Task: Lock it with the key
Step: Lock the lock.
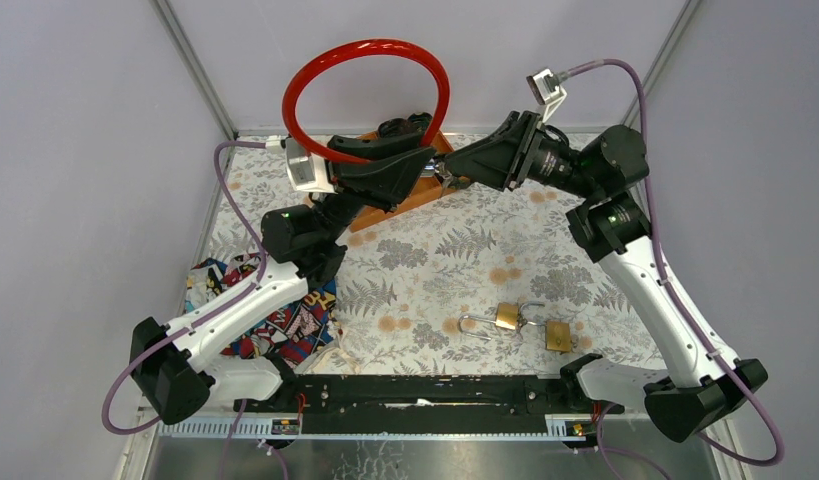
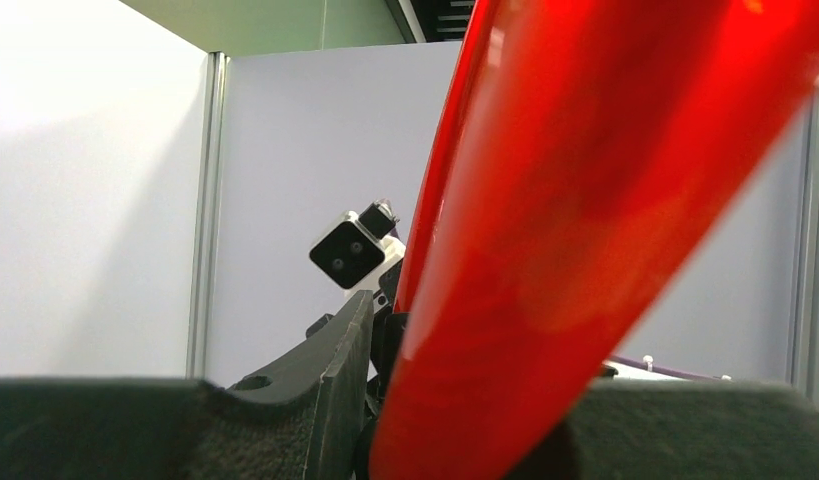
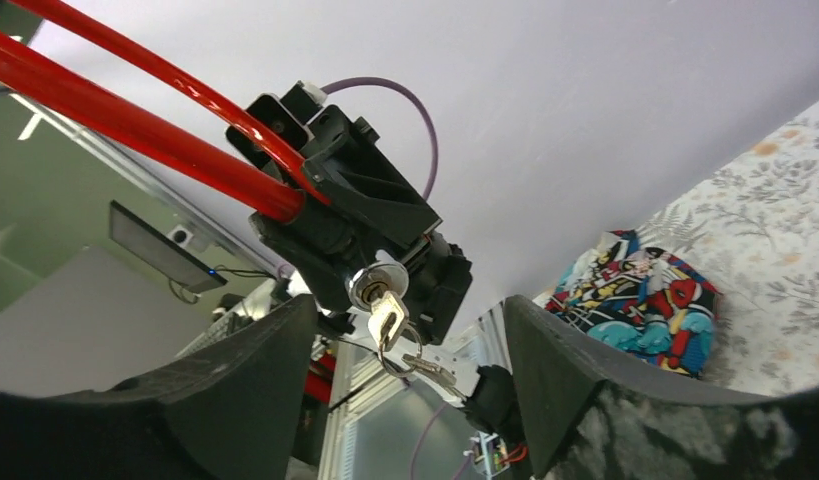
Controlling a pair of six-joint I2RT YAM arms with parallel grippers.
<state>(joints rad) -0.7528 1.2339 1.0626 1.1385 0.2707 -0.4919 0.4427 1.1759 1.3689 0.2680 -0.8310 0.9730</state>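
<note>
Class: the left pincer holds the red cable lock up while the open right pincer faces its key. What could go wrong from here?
1. The right pincer is open wide before the small key; closing off-centre may miss it or catch the dangling spare keys.
2. Turning the key could twist the cable lock in the left pincer, which seems to grip its black lock body.

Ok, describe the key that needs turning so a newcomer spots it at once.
Find the red cable loop raised at the far edge of the table and follow it down into its black lock body. On that body's silver cylinder, one key is seated in the slot; the spare keys merely dangle below it.
</note>
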